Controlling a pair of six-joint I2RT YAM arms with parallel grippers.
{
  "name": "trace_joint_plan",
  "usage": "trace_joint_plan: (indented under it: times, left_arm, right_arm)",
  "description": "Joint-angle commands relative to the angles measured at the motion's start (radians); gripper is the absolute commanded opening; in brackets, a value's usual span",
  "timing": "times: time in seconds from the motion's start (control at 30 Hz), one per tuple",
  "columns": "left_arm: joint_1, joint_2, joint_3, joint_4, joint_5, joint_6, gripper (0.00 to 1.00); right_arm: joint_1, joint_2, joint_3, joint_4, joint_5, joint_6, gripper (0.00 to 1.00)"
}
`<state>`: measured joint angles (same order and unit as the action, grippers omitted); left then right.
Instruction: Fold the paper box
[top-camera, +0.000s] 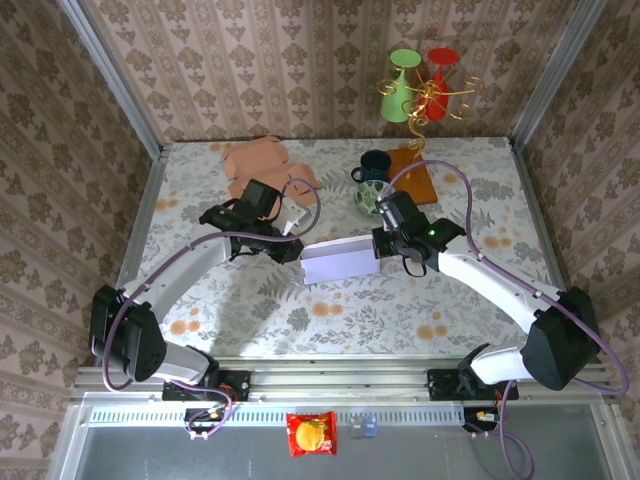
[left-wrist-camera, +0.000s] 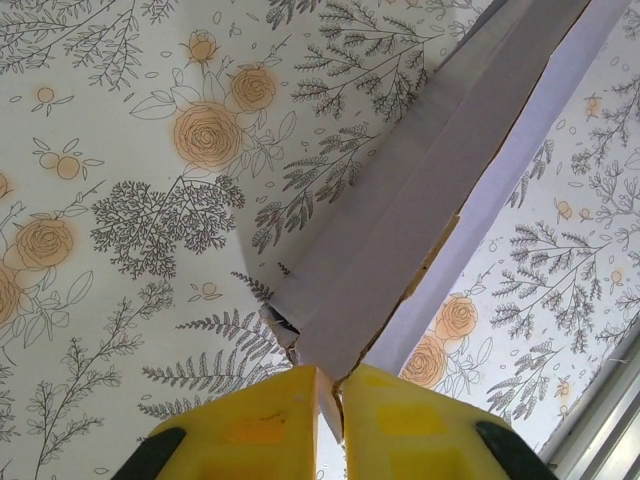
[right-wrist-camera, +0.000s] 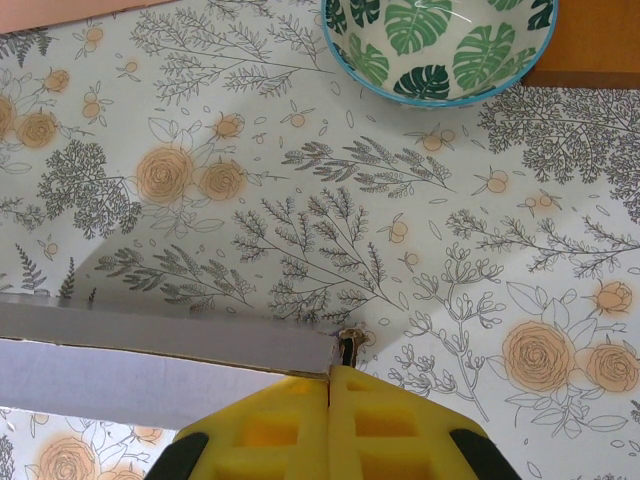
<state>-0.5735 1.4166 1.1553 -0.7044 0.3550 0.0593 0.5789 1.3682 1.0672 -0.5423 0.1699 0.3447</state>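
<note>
left arm is reaching forward and inward, left gripper (left-wrist-camera: 330, 388) pinching the left end of the partly folded white paper box (top-camera: 338, 260) | right arm is bending inward, right gripper (right-wrist-camera: 330, 378) clamping its right corner | box is held in the air over the middle of the floral-patterned table (top-camera: 250, 300), between both grippers

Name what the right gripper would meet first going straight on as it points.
Likely the tablecloth just past the paper box edge the right gripper pinches; the bowl lies farther on. Depth unclear.
</note>
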Motion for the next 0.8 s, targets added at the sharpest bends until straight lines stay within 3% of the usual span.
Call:
trace_joint_plan:
  times: [0.0,0.27,0.77]
  left_arm:
    - [0.004,0.014,0.025,0.003,0.019,-0.016,0.12]
    - [-0.009,0.028,0.030,0.001,0.000,-0.069,0.03]
    - [-0.051,0.016,-0.003,0.080,-0.139,-0.456,0.00]
  right_arm:
    - [0.006,0.013,0.017,-0.035,0.003,0.014,0.00]
    - [0.007,0.012,0.017,-0.034,0.011,0.029,0.00]
    - [0.058,0.011,0.013,-0.007,0.069,0.120,0.00]
